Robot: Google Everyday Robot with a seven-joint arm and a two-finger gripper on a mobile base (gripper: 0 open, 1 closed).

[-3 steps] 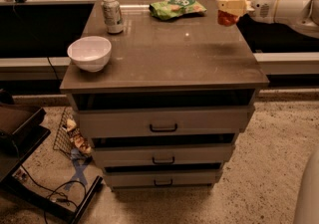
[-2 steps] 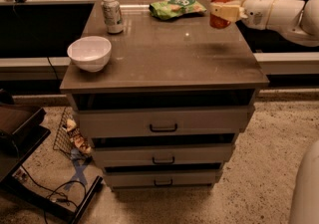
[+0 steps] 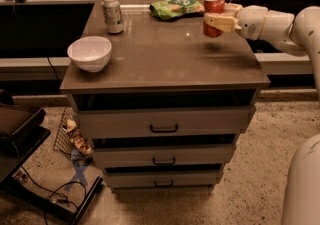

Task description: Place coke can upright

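Observation:
The coke can (image 3: 213, 5) is red-orange with a silver top and stands upright in my gripper (image 3: 216, 19). The gripper is shut on the can and holds it a little above the brown cabinet top (image 3: 160, 59), over its far right part. A shadow lies on the top just below the can. My white arm reaches in from the right edge of the view.
A pale green-and-white can (image 3: 113, 14) stands at the far left of the top. A white bowl (image 3: 90, 53) sits near the front left corner. A green chip bag (image 3: 175, 7) lies at the back middle. Drawers are below; a wire rack (image 3: 70, 136) stands on the floor at left.
My gripper has carried the coke can leftward and slightly lower, from just inside the cabinet's right edge to over its far right part.

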